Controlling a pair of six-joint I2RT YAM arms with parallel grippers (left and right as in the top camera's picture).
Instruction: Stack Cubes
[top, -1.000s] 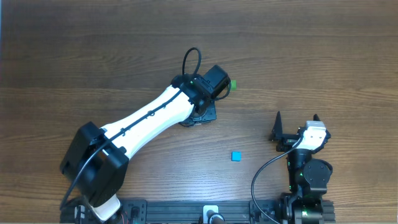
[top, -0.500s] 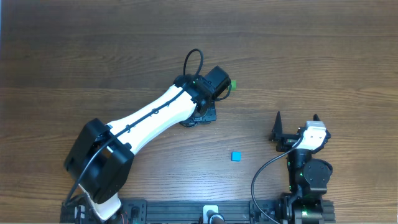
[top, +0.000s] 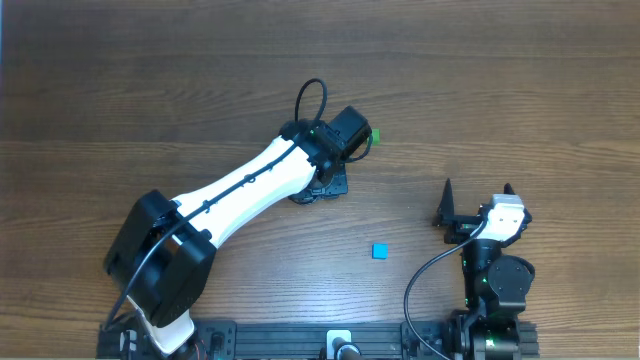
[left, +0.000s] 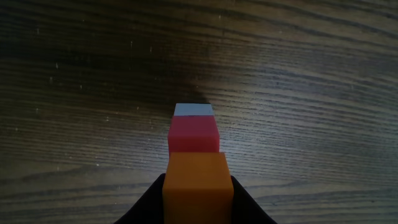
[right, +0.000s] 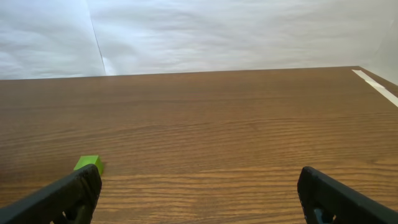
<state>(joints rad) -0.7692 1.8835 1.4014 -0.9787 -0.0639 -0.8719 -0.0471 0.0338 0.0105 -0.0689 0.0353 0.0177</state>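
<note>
Top view: left arm (top: 240, 190) runs from the lower left to the centre of the frame; green cube (top: 375, 135) lies just right of its wrist, slightly above centre; blue cube (top: 380, 251) lies alone on the table (top: 150, 80), lower centre, well apart from both arms; right gripper (top: 477, 197) sits at lower right, fingers spread wide, holding nothing. Left wrist view: left gripper (left: 198, 200) is clamped on an orange cube (left: 198, 180); this cube sits against a red cube (left: 193, 135); a pale grey-white face (left: 193, 110), possibly a further cube, shows at the red cube's far edge.
</note>
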